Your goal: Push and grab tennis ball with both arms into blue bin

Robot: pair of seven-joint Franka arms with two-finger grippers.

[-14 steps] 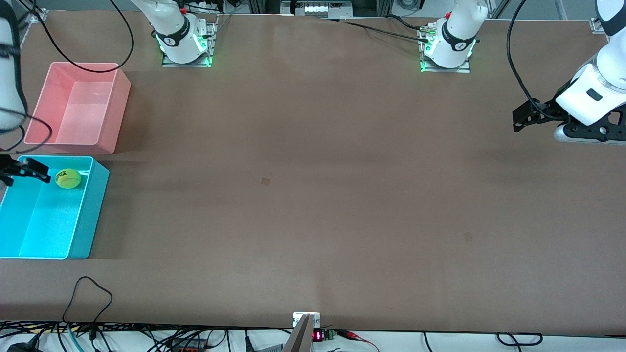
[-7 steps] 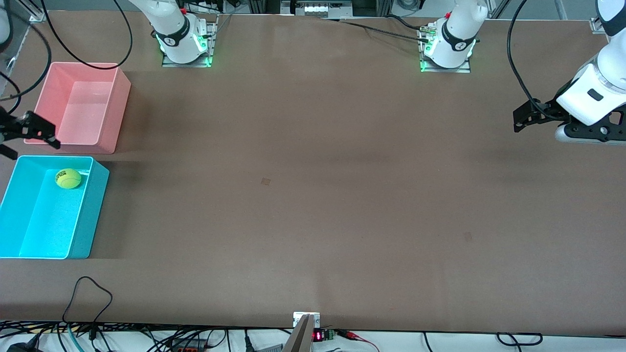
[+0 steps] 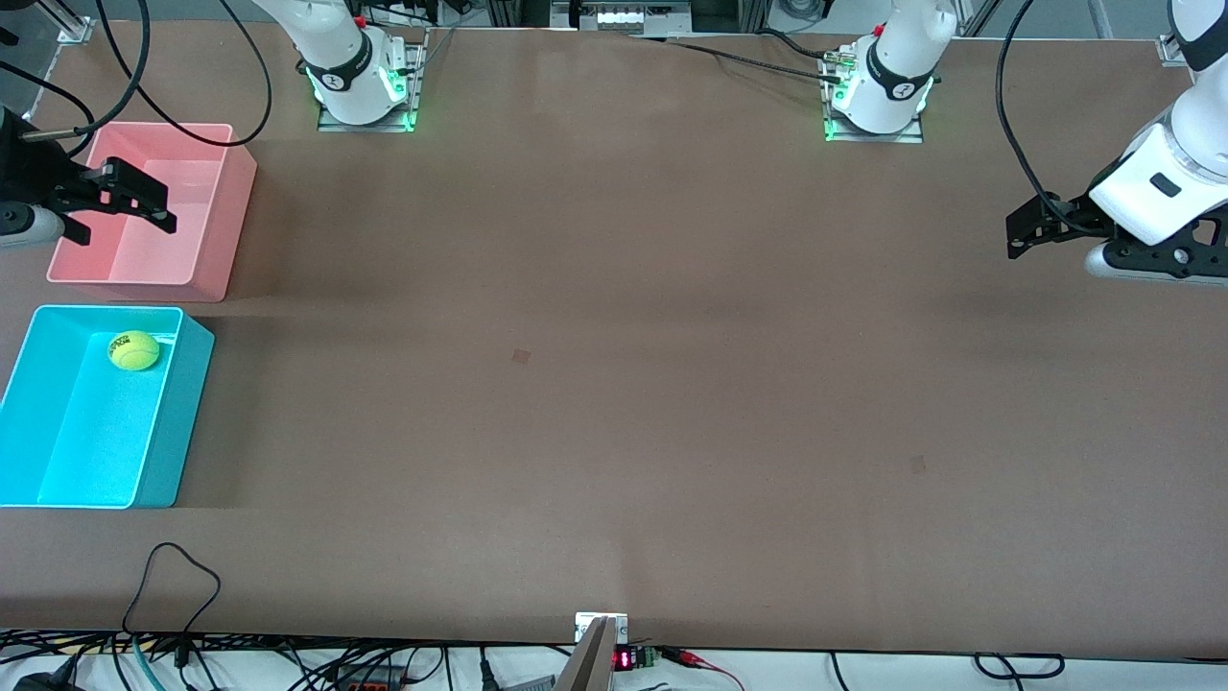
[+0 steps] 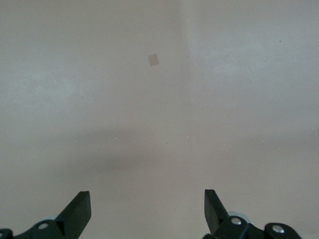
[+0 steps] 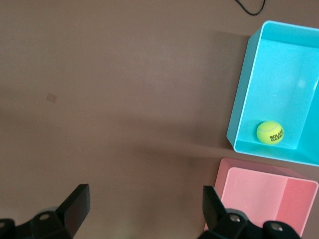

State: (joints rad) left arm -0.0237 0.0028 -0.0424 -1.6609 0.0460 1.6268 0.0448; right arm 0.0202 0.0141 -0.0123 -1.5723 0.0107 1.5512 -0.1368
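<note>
The tennis ball lies inside the blue bin, in the corner nearest the pink bin. It also shows in the right wrist view, inside the blue bin. My right gripper is open and empty, up over the pink bin; in its own view the gripper has its jaws wide apart over bare table. My left gripper is open and empty above the table at the left arm's end, where that arm waits; its wrist view shows the gripper over bare table.
The pink bin stands beside the blue bin, farther from the front camera, and also shows in the right wrist view. A black cable loop lies near the table's front edge.
My right gripper has risen from the blue bin and moved over the pink bin, open and empty. The ball stays in the blue bin. The left arm has not moved.
</note>
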